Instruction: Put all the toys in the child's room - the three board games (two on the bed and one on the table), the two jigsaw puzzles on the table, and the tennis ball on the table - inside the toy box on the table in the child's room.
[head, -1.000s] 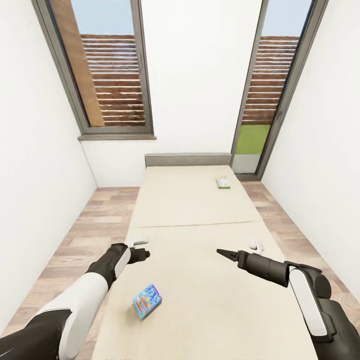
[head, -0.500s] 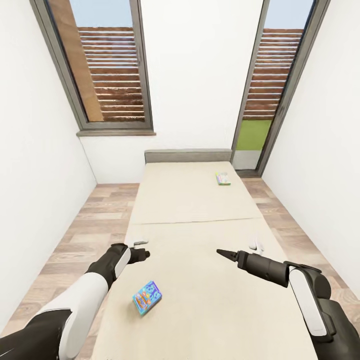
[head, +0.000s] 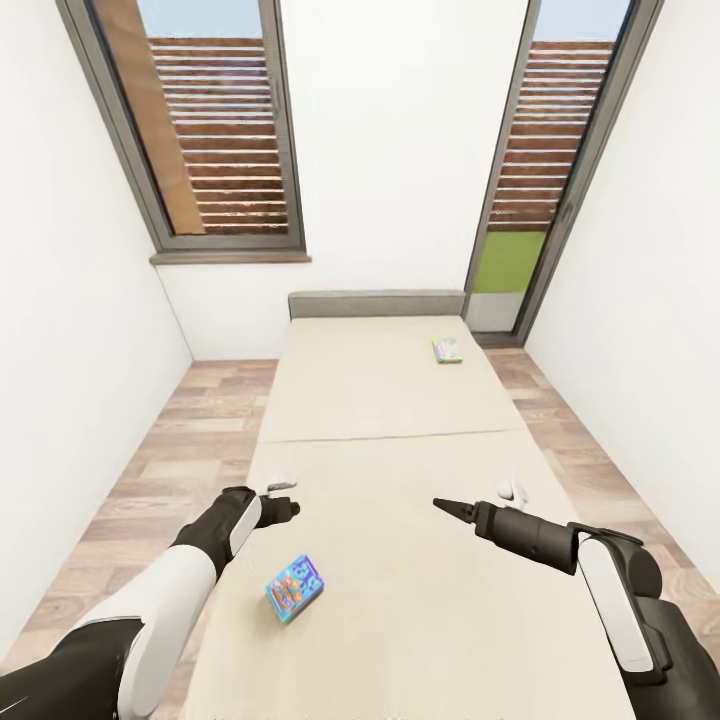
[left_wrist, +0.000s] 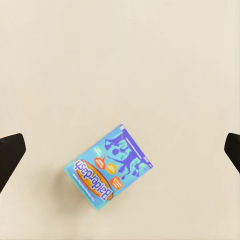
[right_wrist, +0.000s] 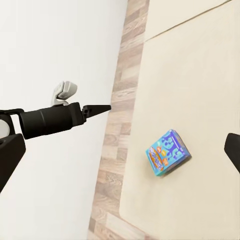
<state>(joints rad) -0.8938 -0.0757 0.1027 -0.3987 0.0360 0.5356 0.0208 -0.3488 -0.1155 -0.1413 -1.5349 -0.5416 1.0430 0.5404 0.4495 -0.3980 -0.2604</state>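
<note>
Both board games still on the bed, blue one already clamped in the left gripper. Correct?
Not clamped. The left wrist view shows the blue board game lying free on the bed, with the left gripper open wide above it. The other board game is near the headboard.

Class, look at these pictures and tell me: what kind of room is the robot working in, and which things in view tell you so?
Most likely a bedroom, perhaps a child's. A long bed with a grey headboard fills the narrow room, and two colourful board games lie on it: a blue one and a white-green one.
</note>
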